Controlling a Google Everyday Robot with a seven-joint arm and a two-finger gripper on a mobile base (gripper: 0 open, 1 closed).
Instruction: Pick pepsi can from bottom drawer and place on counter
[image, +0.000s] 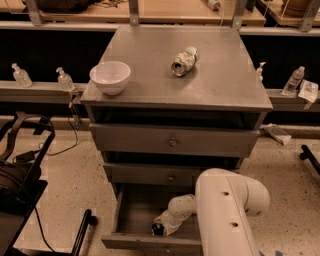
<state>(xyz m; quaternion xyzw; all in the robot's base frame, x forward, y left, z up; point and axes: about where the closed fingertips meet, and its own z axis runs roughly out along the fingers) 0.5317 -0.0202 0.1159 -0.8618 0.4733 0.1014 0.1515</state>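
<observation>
The bottom drawer (131, 212) stands pulled open at the foot of the grey cabinet. Inside it, near the front, a small dark blue pepsi can (157, 229) shows only partly under the arm's wrist. My gripper (161, 226) reaches down into the drawer right at the can, its end hidden by the white wrist. The counter (220, 75) is the flat grey top of the cabinet, well above the gripper.
On the counter a white bowl (110, 76) sits at the front left and a pale green-and-white can (183, 60) lies on its side near the middle. Two shallower drawers (172, 142) above are closed. A black stand (20, 165) is at the left.
</observation>
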